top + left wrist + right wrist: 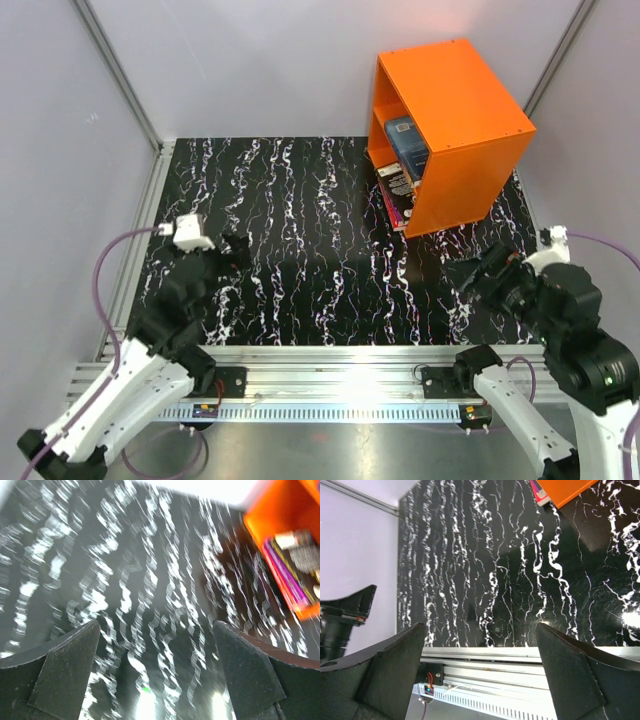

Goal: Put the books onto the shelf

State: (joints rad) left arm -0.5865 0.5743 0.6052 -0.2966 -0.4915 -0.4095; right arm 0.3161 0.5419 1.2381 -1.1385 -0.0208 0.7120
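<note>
Both empty, jaws apart, left gripper (155, 630) and right gripper (480, 630) hover well apart from the shelf (460, 110); books (397, 190) sit inside, so only parking apparently remains.

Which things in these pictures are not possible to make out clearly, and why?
Top view: the side wall of the shelf hides most of the books in the lower compartment, so their number cannot be told.
Left wrist view: motion blur smears the books' covers.
Right wrist view: the top edge cuts the shelf to one corner, and its inside is unseen.
</note>
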